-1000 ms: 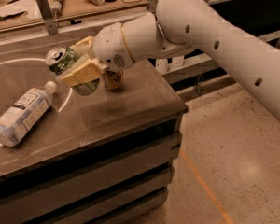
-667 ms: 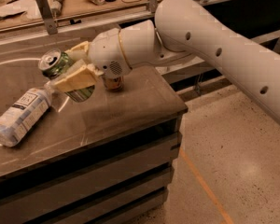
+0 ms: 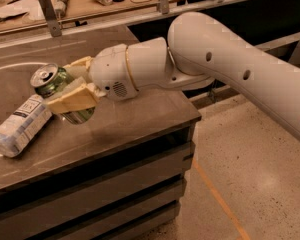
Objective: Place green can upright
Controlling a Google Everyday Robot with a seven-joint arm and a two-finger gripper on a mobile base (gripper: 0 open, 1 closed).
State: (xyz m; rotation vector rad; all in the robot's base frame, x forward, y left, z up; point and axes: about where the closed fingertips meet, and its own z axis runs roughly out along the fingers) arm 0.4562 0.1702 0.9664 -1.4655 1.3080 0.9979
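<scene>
The green can [image 3: 60, 88] is in my gripper [image 3: 72, 84], held tilted above the grey table [image 3: 120, 129], its silver top with pull tab facing up and to the left. The pale fingers [image 3: 72, 97] clamp the can's body from both sides. The can hangs just right of the clear plastic bottle [image 3: 21, 126], which lies on its side on the table. The orange-brown can is hidden behind my arm.
My white arm [image 3: 215, 69] reaches in from the right across the table's back right corner. A wooden workbench [image 3: 80, 4] with tools and clutter stands behind. The table's front edge drops to dark shelves; speckled floor with an orange line lies to the right.
My gripper has carried the green can forward, closer to the bottle. The orange-brown can, seen before behind the gripper, is now covered by the arm.
</scene>
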